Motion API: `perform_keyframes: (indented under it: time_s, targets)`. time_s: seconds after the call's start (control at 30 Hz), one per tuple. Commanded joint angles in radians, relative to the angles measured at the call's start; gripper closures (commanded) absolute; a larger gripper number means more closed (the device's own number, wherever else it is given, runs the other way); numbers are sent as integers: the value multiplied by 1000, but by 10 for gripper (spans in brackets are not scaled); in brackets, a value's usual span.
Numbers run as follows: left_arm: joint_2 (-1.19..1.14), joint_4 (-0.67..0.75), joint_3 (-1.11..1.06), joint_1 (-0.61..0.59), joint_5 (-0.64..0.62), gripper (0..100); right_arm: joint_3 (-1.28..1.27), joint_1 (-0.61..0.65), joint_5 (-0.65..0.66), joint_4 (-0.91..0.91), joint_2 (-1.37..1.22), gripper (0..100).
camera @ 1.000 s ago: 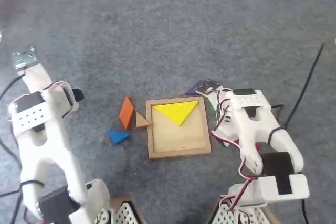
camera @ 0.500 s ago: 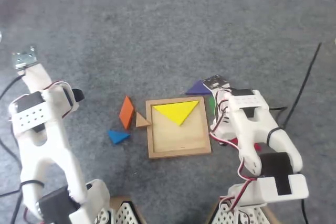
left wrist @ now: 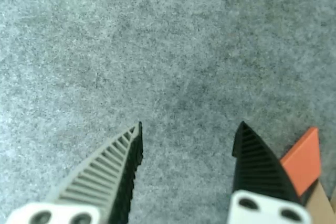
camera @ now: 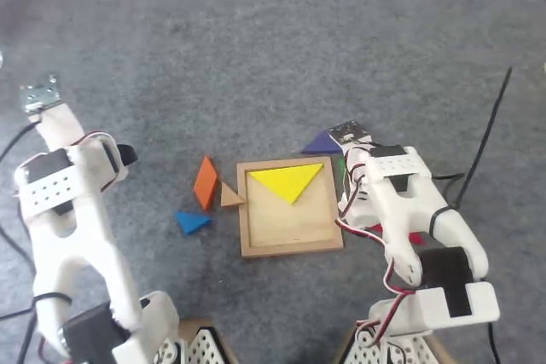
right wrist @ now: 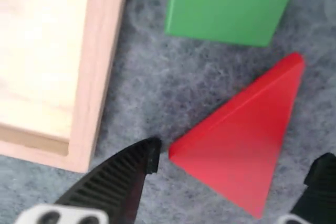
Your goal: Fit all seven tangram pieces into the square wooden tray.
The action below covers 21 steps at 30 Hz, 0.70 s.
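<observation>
The square wooden tray lies mid-table and holds a yellow triangle. Left of it are an orange parallelogram, a tan triangle and a blue triangle. A purple triangle sits at the tray's far right corner. My right gripper is open, low over the red triangle, one finger on each side of it. The green piece and the tray's wall are close by. My left gripper is open over bare carpet, with the orange parallelogram just beside one finger.
Grey carpet covers the table. The right arm hides most of the green and red pieces from above. The left arm stands at the left edge. A black cable runs along the right side.
The right arm has shifted slightly toward the tray, and more of the purple triangle now shows beyond it. The left arm and the loose pieces have kept still.
</observation>
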<state>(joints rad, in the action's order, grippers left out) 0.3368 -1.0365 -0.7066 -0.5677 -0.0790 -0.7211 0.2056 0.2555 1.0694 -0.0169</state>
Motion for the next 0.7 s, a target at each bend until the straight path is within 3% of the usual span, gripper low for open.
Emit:
perform_keyframes:
  time_s: [0.0,0.13,0.57,0.67]
  targets:
    - [9,-2,7,5,-5,724,18,4,-11,-56,1,679]
    - [9,-2,7,5,-5,724,18,8,-8,-59,1,775]
    - [9,-2,7,3,-3,724,38,4,-3,-42,10,775]
    - [9,-2,7,3,-3,724,94,4,49,27,10,775]
